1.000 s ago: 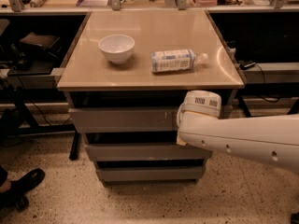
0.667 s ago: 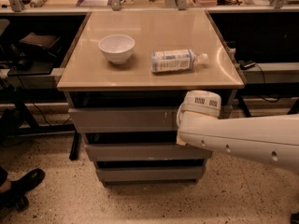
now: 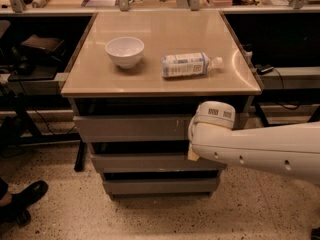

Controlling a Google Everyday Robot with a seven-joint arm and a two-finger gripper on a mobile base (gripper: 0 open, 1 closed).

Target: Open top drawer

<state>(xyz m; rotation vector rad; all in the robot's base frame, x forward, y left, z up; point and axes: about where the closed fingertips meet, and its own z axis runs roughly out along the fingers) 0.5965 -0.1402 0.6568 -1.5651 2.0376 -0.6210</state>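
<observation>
Reaching in from the right edge of frame, the white arm (image 3: pixel 260 146) runs low across the cabinet front and ends at the right part of the top drawer (image 3: pixel 130 128). The gripper (image 3: pixel 192 149) sits at that end, right at the drawer fronts, near where the top drawer meets the middle drawer (image 3: pixel 145 163). It's almost fully hidden behind the rounded wrist housing (image 3: pixel 214 116), with only a small tan bit showing at the lower left of the arm's tip. Gripper state: cannot tell from this angle, and can't tell if it's touching the drawer front either. The top drawer is directly under the tan tabletop (image 3: pixel 160 29) and is the widest of the three grey fronts: flat, no handle, with small pale marks right of centre just left of the wrist. There's a dark gap between its upper edge and the tabletop. Below it are the middle drawer and the bottom drawer (image 3: pixel 160 186), each narrower than the one above. A white bowl (image 3: pixel 124 51) stands upright on the tabletop, left of centre. A plastic bottle (image 3: pixel 186 65) lies on its side to the right of the bowl, apart from it, cap end pointing right. Neither is near the arm. The floor (image 3: pixel 60 219) is speckled. A dark shoe (image 3: pixel 22 196) sits at the lower left, well away from the cabinet. Dark shelving and cables flank the table on both sides, and a cluttered bench runs along the back.
</observation>
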